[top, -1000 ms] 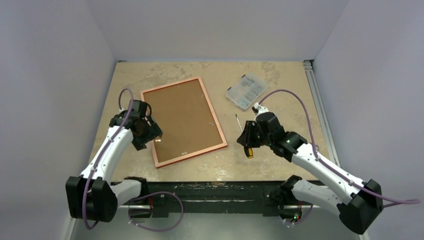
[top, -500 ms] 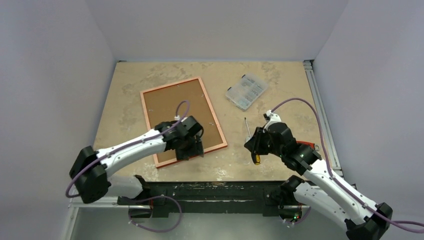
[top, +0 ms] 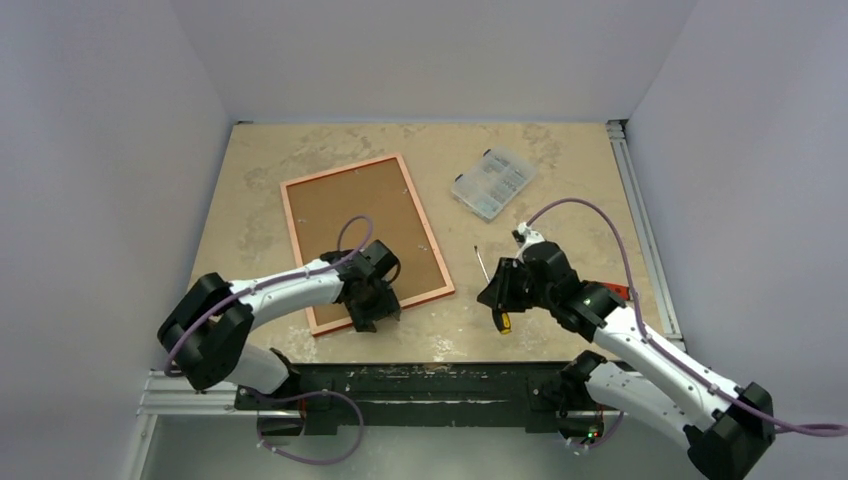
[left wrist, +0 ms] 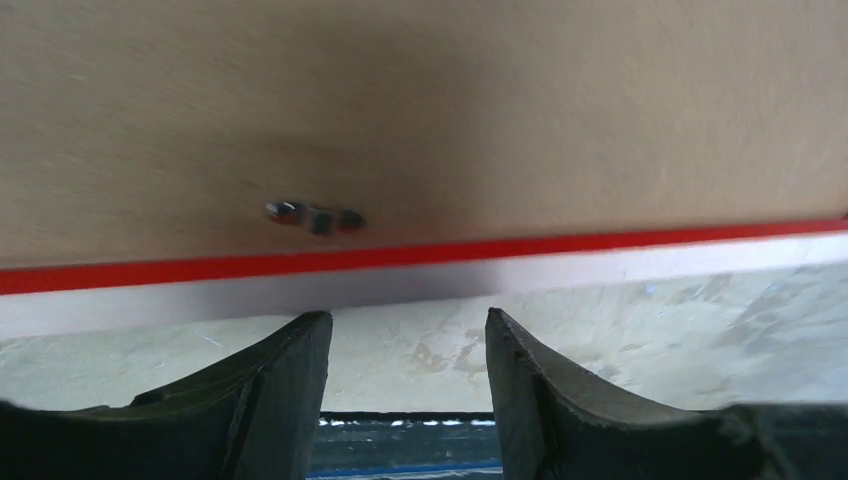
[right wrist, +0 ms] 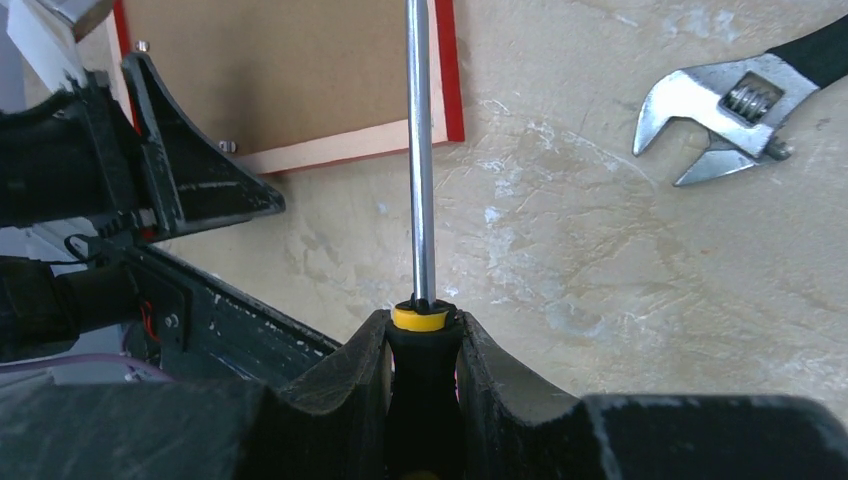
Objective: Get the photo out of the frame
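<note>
The frame point(top: 433, 240) lies face down on the table, with its pale orange-brown back and thin red rim showing. The photo's brown board back point(top: 350, 215) fills it; the print side is hidden. My left gripper point(top: 372, 318) is open and empty at the frame's near edge. In the left wrist view the fingers point(left wrist: 300, 360) straddle bare table just off the red rim point(left wrist: 400, 257), near a small metal clip point(left wrist: 313, 216). My right gripper point(top: 499, 297) is shut on a screwdriver point(right wrist: 420, 150) with a black and yellow handle. Its shaft points toward the back of the table.
A clear plastic parts box point(top: 492, 182) sits at the back right of the frame. An adjustable wrench point(right wrist: 730, 110) lies on the table right of the screwdriver. The table's black front rail point(top: 440, 378) runs just in front of the left gripper.
My left arm has swung from the frame's left side across to its near edge. My right gripper, still holding the screwdriver, has shifted slightly and sits close to its earlier spot.
</note>
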Robot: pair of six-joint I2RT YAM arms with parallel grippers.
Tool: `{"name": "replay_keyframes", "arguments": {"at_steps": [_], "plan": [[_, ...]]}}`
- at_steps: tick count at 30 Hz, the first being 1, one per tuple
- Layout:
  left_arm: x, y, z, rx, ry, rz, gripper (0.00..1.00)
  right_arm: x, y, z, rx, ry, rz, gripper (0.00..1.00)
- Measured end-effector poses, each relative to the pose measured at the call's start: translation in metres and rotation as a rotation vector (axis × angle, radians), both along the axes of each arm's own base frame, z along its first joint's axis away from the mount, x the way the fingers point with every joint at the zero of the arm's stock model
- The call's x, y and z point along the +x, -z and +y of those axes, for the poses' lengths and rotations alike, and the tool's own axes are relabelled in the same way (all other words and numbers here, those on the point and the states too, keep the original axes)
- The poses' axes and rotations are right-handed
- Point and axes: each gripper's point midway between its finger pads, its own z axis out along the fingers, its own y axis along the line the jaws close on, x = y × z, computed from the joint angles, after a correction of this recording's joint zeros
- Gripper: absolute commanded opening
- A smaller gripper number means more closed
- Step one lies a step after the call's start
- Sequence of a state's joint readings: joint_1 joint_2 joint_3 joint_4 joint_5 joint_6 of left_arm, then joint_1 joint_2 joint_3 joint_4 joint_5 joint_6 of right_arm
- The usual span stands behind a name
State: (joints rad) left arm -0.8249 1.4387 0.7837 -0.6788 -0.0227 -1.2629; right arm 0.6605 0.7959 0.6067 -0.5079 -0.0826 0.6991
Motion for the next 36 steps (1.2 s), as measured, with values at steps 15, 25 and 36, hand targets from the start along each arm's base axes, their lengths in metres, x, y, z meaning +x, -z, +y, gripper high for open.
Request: {"name": "replay_keyframes", "arguments": {"at_steps": [15,25,36], "plan": [[0.023,-0.002,0.09,-0.077,-0.263,0.028,0.61,0.041,0.047,0.069,-0.026,-0.107,0.257,0.0],[0.033,-0.05,0.086,-0.137,-0.114,-0.136,0.59,0.13,0.029,0.146,0.035,-0.117,0.24,0.0],[0.066,-0.045,0.089,-0.032,-0.029,-0.135,0.59,0.184,0.075,0.165,-0.032,0.012,0.346,0.0]]}}
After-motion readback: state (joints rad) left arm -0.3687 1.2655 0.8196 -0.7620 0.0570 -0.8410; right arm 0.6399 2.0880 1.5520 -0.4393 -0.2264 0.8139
